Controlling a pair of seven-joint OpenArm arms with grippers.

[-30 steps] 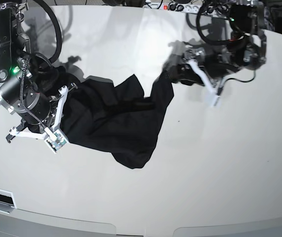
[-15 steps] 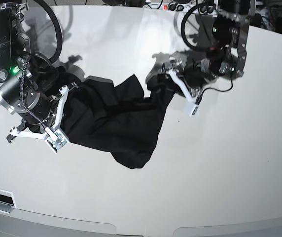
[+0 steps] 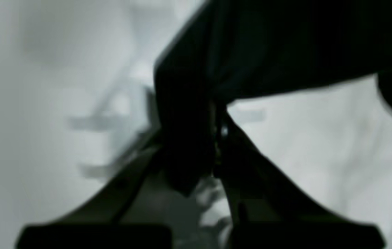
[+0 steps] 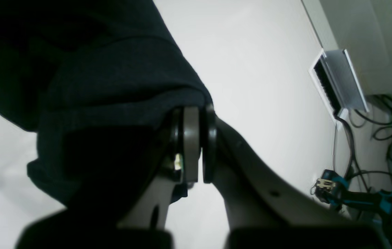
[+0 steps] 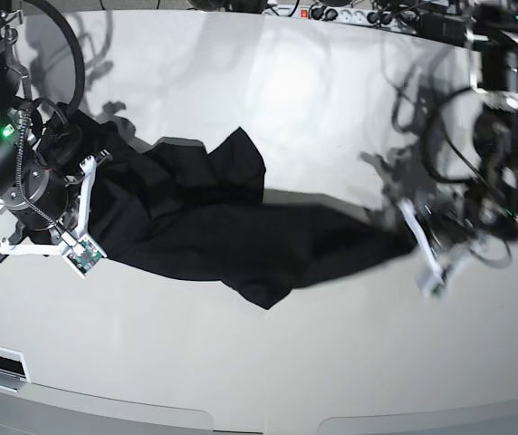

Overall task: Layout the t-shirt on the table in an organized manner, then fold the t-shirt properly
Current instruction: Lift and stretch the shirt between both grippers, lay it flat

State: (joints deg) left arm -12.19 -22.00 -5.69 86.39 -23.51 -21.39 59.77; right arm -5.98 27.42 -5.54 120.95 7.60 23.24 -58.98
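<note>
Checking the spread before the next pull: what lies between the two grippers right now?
In the base view, only the t-shirt spans from the right gripper to the left gripper, stretched across the table; nothing else lies there.

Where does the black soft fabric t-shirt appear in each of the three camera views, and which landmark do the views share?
Base: the black soft fabric t-shirt is stretched across the middle, from the right gripper to the left gripper.
Left wrist: blurred, it fills the top right and hangs down into the shut jaws at centre.
Right wrist: it covers the upper left, pinched at centre.
Shared landmark: the glossy white table.
</note>
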